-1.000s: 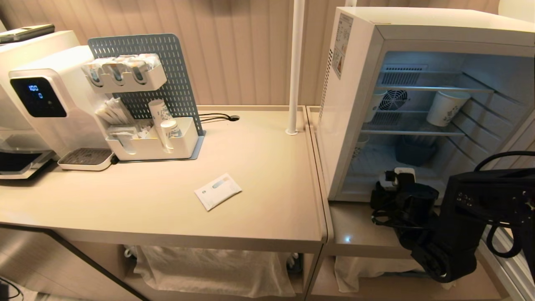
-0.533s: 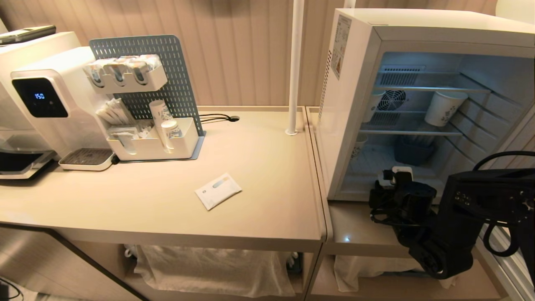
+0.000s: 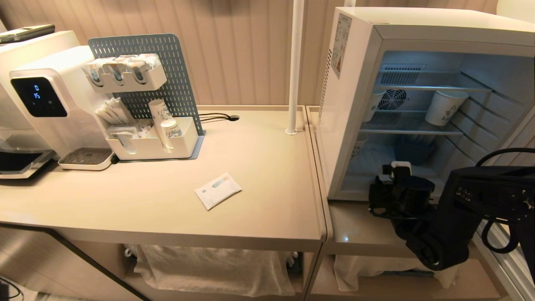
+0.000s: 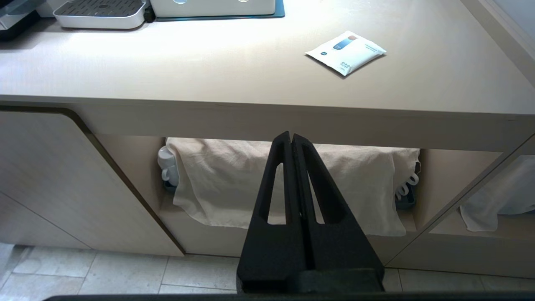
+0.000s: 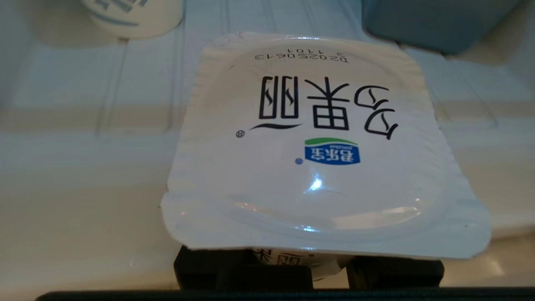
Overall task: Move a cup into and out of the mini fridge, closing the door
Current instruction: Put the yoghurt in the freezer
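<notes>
The white mini fridge (image 3: 355, 62) stands at the right on the counter with its inside lit. The door (image 3: 508, 267) is swung open; only a strip of it shows at the lower right. My right gripper (image 3: 395, 177) is shut on the cup (image 3: 402, 168), a squat white one with a square printed lid, and holds it at the front of the fridge's floor. In the right wrist view the lid (image 5: 317, 146) fills the middle and hides most of the black fingers (image 5: 200, 267). My left gripper (image 4: 291, 136) hangs shut and empty below the counter's front edge.
Inside the fridge a patterned paper cup (image 3: 445, 108) stands upright on a wire shelf, another (image 3: 373, 106) stands at the left, and a blue box (image 3: 413, 150) stands at the back. A white sachet (image 3: 217, 190), a cup organiser (image 3: 150, 138), a water dispenser (image 3: 46, 104) and a pole (image 3: 294, 67) occupy the counter.
My right gripper has edged a little forward and up toward the fridge's inside with the cup still in it. The left arm has not moved.
</notes>
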{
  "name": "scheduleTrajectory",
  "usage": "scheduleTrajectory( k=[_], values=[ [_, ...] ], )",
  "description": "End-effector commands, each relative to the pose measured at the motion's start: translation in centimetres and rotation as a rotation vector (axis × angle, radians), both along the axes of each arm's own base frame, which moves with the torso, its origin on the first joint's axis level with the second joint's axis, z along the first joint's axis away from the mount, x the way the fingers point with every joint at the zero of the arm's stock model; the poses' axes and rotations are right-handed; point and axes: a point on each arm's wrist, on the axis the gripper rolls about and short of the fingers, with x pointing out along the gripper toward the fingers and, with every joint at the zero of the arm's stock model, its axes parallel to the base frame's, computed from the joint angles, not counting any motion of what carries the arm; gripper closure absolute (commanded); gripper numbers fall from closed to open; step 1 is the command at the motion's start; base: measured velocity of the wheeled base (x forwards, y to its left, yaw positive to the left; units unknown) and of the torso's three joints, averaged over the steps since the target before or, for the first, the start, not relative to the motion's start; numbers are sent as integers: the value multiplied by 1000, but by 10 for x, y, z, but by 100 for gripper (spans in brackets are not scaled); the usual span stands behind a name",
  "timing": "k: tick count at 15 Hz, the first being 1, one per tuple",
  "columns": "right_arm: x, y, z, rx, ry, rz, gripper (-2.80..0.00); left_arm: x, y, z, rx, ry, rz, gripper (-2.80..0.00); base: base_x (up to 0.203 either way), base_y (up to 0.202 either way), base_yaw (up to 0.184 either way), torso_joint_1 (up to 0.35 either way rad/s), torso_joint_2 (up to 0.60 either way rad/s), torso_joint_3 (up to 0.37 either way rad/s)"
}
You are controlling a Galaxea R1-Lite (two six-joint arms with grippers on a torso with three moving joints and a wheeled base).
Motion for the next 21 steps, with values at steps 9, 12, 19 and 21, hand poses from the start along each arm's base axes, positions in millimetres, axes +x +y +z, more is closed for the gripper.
scheduleTrajectory(
  k=[9, 12, 19, 21],
  values=[
    [10, -4, -6, 0, -2, -16, 0, 0, 0, 0, -1, 3, 0, 0, 0, 0, 0, 0, 0, 0],
    [13, -4, -6, -1, 0, -17, 0, 0, 0, 0, -1, 3, 0, 0, 0, 0, 0, 0, 0, 0],
    [13, -4, -5, -14, 17, -25, -280, 0, 0, 0, -1, 3, 0, 0, 0, 0, 0, 0, 0, 0],
    [9, -5, 3, -10, 8, -25, -280, 0, 0, 0, -1, 3, 0, 0, 0, 0, 0, 0, 0, 0]
  ],
)
